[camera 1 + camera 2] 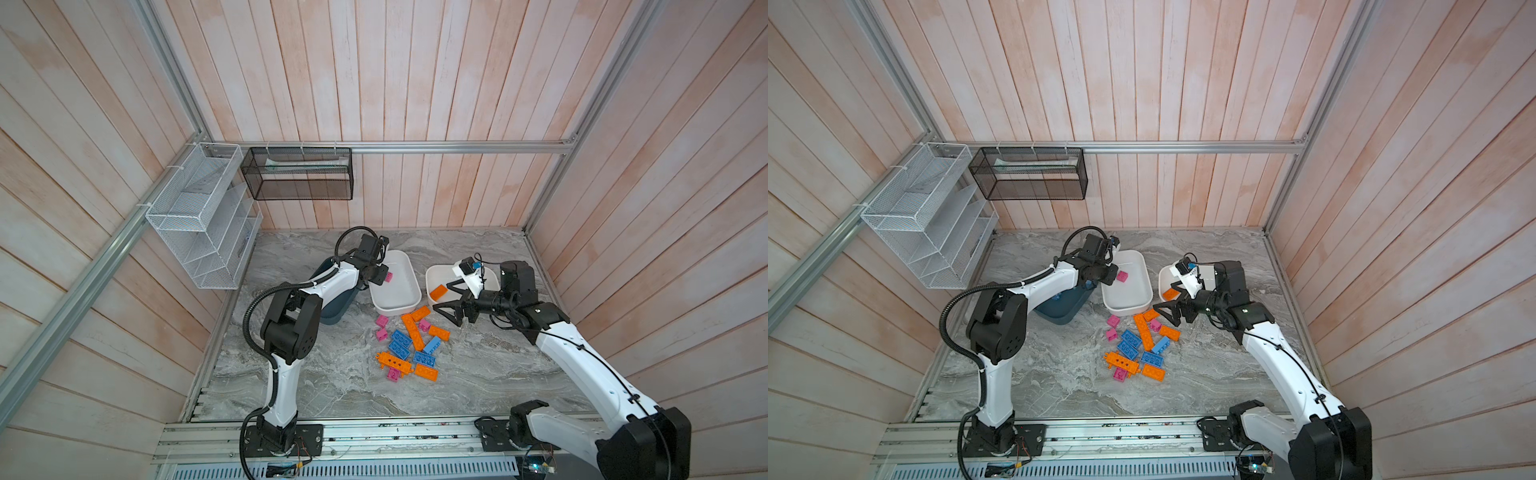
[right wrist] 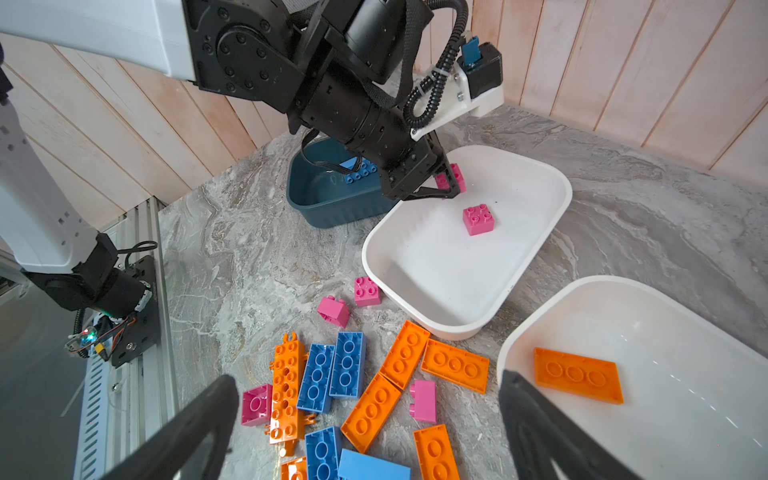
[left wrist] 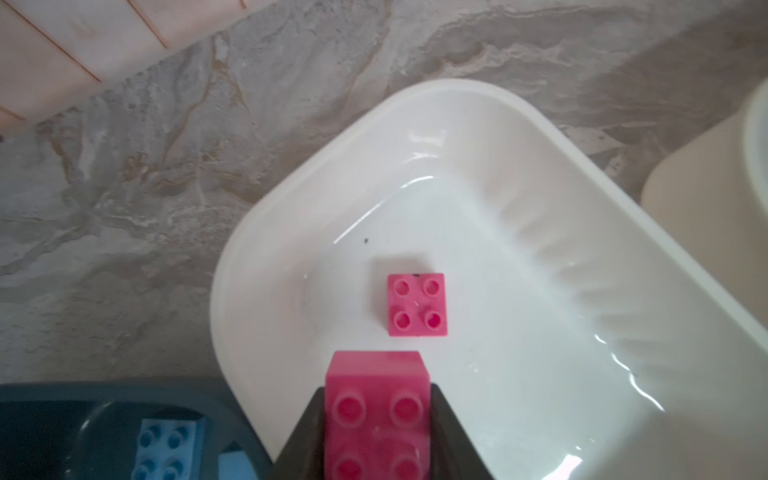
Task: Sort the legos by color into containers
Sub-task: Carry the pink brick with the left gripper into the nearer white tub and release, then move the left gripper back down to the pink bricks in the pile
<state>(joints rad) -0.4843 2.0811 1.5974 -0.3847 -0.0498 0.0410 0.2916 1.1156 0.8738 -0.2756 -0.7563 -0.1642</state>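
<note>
My left gripper [image 3: 377, 415] is shut on a pink lego [image 1: 389, 277], held a little above the middle white container [image 1: 395, 311]. Another pink lego [image 3: 417, 304] lies on that container's floor. Beside it, the dark teal container [image 2: 332, 208] holds a blue lego [image 2: 359, 170]. Wide open with nothing in it, my right gripper [image 1: 441, 297] hangs over the table by the right white container [image 2: 519, 345], where an orange lego [image 2: 577, 374] lies. Loose blue, orange and pink legos [image 1: 409, 345] are heaped on the table, among them a long orange bar [image 2: 286, 395].
A white wire rack [image 1: 199, 216] and a black mesh basket [image 1: 299, 174] hang on the walls at the back left. Wooden walls close in the marble table on three sides. An aluminium rail [image 1: 374, 436] carrying both arm bases runs along the front.
</note>
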